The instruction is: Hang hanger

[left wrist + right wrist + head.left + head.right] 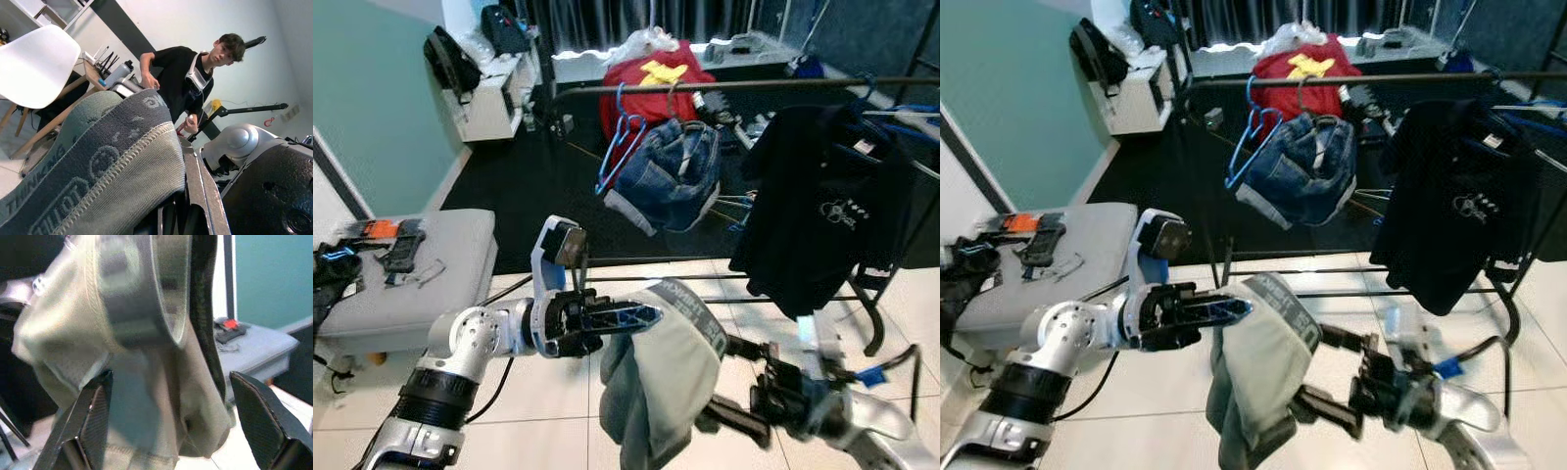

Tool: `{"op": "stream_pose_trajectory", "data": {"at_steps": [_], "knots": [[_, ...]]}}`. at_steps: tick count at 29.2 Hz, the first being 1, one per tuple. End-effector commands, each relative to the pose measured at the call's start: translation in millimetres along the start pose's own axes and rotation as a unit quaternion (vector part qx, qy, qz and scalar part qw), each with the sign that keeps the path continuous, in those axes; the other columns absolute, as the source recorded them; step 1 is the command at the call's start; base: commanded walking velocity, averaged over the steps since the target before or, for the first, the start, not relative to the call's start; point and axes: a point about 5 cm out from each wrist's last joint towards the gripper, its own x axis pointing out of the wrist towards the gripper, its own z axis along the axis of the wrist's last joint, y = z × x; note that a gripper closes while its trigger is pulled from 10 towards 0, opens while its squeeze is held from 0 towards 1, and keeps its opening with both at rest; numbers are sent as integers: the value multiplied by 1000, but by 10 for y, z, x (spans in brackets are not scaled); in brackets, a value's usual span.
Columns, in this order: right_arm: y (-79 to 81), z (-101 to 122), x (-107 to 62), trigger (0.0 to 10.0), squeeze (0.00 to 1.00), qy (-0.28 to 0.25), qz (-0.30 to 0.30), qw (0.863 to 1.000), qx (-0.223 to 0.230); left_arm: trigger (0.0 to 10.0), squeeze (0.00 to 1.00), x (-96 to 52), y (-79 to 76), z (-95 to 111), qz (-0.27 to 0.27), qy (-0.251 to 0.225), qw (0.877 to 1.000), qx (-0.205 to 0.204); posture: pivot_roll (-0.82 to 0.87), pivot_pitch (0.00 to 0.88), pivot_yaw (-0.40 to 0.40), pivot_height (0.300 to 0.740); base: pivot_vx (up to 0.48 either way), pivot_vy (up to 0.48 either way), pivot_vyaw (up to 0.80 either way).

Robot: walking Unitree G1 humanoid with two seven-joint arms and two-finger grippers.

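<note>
Grey-green garment (661,377) — left gripper (641,315) clamps waistband

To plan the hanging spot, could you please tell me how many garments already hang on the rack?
2: jeans near the middle of the rail, and a black shirt toward its right. Others may be hidden behind the shirt.

Sage-green garment (656,392) with grey lettered waistband (695,313); blue denim (671,171), blue hangers (619,137), black printed shirt (822,211), red cloth with yellow mark (656,83); teal wall (372,108), grey bench (421,274).
</note>
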Motion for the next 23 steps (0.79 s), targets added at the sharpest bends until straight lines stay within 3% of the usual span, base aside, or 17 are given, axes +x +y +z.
{"op": "stream_pose_trajectory", "data": {"at_steps": [1, 2, 3, 4, 15, 23], "knots": [[39, 58, 58, 10000, 541, -16, 13, 1000, 10, 0, 0, -31, 2, 17, 6, 1, 1000, 3, -89, 48, 61, 740, 0, 0, 0], [39, 58, 58, 10000, 541, -16, 13, 1000, 10, 0, 0, -31, 2, 17, 6, 1, 1000, 3, -89, 48, 61, 740, 0, 0, 0], [39, 75, 106, 10000, 212, -22, 17, 1000, 4, 0, 0, -18, 3, 19, 3, 2, 1000, 3, -88, 49, 61, 740, 0, 0, 0], [29, 81, 148, 10000, 0, -25, 20, 999, -4, 0, 0, -3, -1, 21, -2, 3, 1000, 3, -91, 50, 61, 740, 0, 0, 0], [-168, 10, 365, 10000, 0, -7, 21, 997, -76, 0, 0, 134, -85, -62, -52, 25, 998, -21, -85, 51, 57, 740, 0, 0, 0], [-253, 3, 499, 10000, 0, 7, 44, 995, -91, 0, 0, 263, -144, -200, -90, 48, 994, -47, -84, 53, 50, 740, 0, 0, 0]]}}
